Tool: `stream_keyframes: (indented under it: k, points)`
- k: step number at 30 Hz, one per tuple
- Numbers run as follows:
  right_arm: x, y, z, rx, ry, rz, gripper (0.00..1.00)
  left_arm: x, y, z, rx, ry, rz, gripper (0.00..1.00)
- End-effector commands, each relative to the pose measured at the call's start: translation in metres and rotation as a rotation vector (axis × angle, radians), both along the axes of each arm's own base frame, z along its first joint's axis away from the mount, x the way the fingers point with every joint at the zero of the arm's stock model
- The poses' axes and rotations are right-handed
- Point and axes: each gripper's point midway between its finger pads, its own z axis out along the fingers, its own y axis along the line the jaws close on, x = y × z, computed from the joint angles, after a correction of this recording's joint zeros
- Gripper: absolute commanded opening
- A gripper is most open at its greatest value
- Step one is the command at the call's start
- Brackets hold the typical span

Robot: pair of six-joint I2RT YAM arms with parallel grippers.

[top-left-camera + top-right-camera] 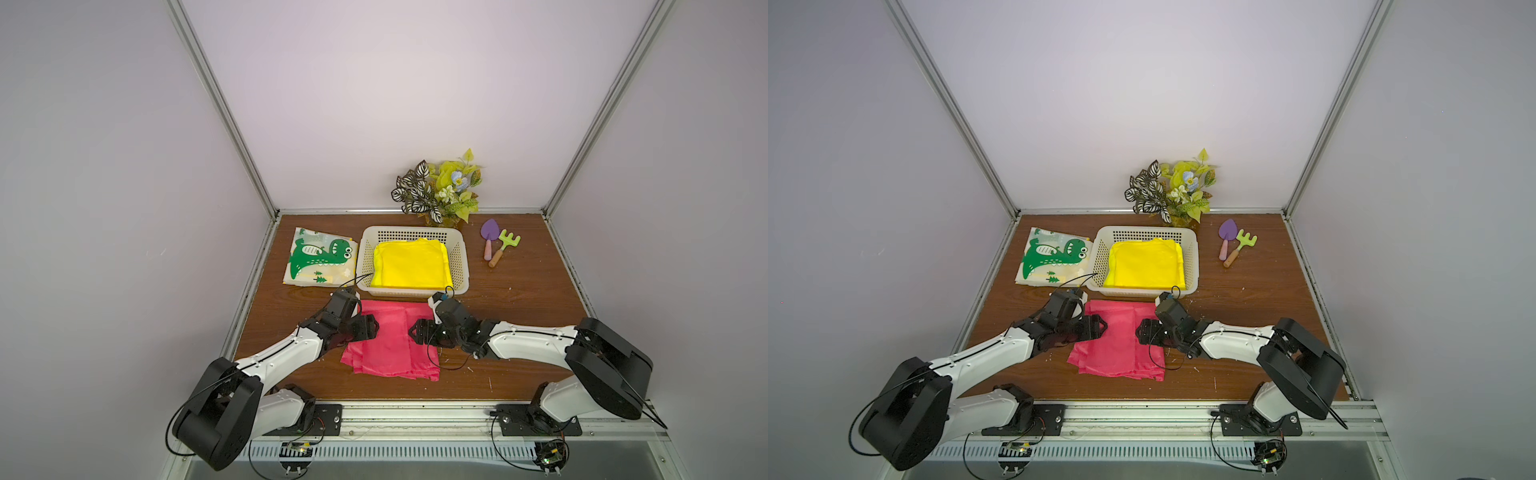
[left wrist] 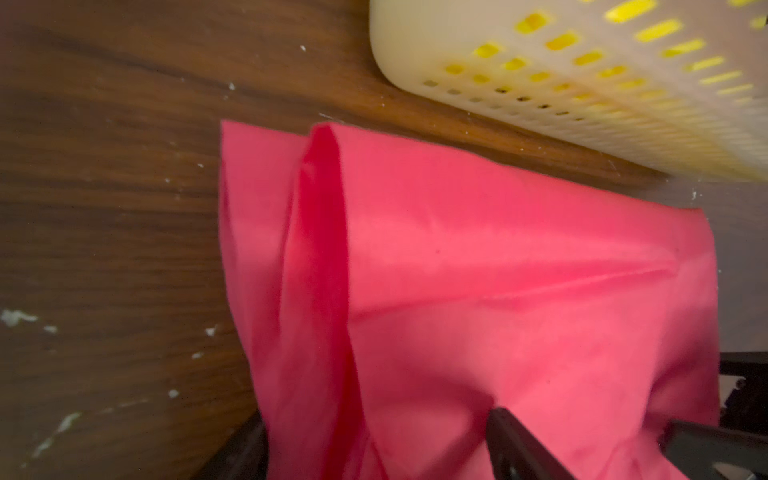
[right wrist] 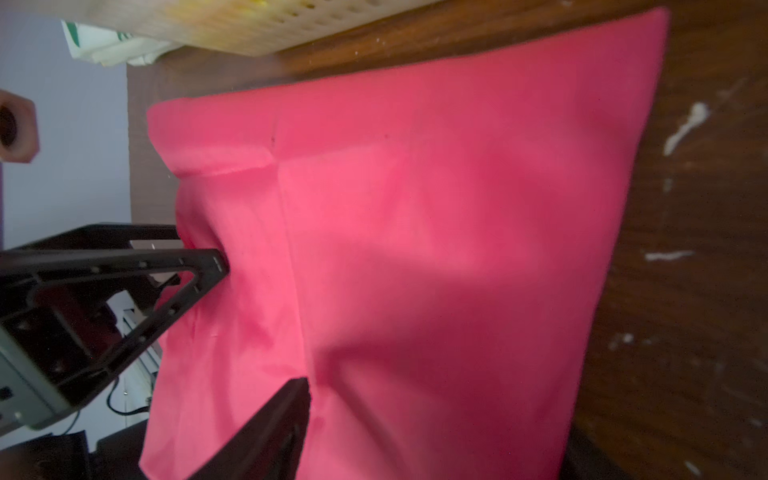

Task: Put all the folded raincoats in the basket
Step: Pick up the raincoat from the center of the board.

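On the brown wooden table [image 1: 519, 324], in both top views, the folded pink raincoat [image 1: 392, 338] lies flat at 6 o'clock of the off-white basket [image 1: 415, 292]. It is not in the basket. A thin strip of table shows between them. A folded yellow raincoat [image 1: 409, 264] fills the basket. A folded dinosaur raincoat [image 1: 320, 257] lies at 9 o'clock of the basket.

At 9 o'clock on the pink raincoat sits the left gripper [image 1: 372, 328]. Its wrist view shows pink cloth around one black finger [image 2: 511, 440], but I cannot tell if it pinches. At 3 o'clock sits the right gripper [image 1: 413, 332]. Its fingers [image 3: 203, 266] are spread, with the raincoat's edge between them.

A toy shovel [image 1: 489, 237] and rake [image 1: 505, 245] lie at 3 o'clock of the basket, a leafy plant [image 1: 440, 187] at 1 o'clock.
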Motion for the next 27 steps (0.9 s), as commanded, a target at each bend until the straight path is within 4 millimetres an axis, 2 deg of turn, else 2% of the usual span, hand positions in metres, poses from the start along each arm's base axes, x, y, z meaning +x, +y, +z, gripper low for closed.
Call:
stream_keyframes:
  k: [1, 3, 5, 6, 7, 8, 9, 13, 15, 20, 27]
  points:
    - [-0.012, 0.010, -0.011, -0.021, 0.057, 0.030, 0.73, -0.030, -0.002, -0.021, 0.014, 0.126, -0.021, 0.70]
    - [-0.011, 0.013, -0.008, -0.021, 0.048, 0.025, 0.68, -0.029, -0.007, -0.020, 0.008, 0.127, -0.025, 0.62]
    - [-0.009, 0.015, -0.004, -0.013, 0.037, 0.015, 0.61, -0.028, -0.010, -0.016, -0.004, 0.124, -0.030, 0.48]
    - [-0.008, 0.015, -0.002, -0.011, 0.032, 0.010, 0.56, -0.028, -0.012, -0.014, -0.012, 0.122, -0.030, 0.35]
    - [-0.007, 0.015, 0.001, -0.010, 0.025, 0.009, 0.50, -0.027, -0.014, -0.011, -0.023, 0.115, -0.029, 0.18]
    - [-0.005, 0.016, 0.004, -0.008, 0.018, 0.008, 0.43, -0.025, -0.014, -0.008, -0.030, 0.106, -0.025, 0.06]
    - [-0.004, 0.017, 0.008, -0.006, 0.009, 0.010, 0.37, -0.025, -0.015, -0.004, -0.037, 0.097, -0.021, 0.00]
    - [-0.001, 0.024, 0.025, -0.004, -0.017, 0.031, 0.09, -0.021, -0.013, 0.014, -0.043, 0.061, -0.004, 0.00]
    - [-0.001, 0.025, 0.034, -0.014, -0.034, 0.038, 0.00, -0.020, -0.011, 0.024, -0.043, 0.050, 0.007, 0.00]
    - [-0.003, 0.027, 0.059, -0.019, -0.067, 0.040, 0.00, -0.023, -0.009, 0.054, -0.085, 0.025, 0.035, 0.00]
    - [-0.007, 0.025, 0.104, 0.005, -0.111, 0.043, 0.00, -0.025, -0.008, 0.101, -0.153, -0.022, 0.067, 0.00]
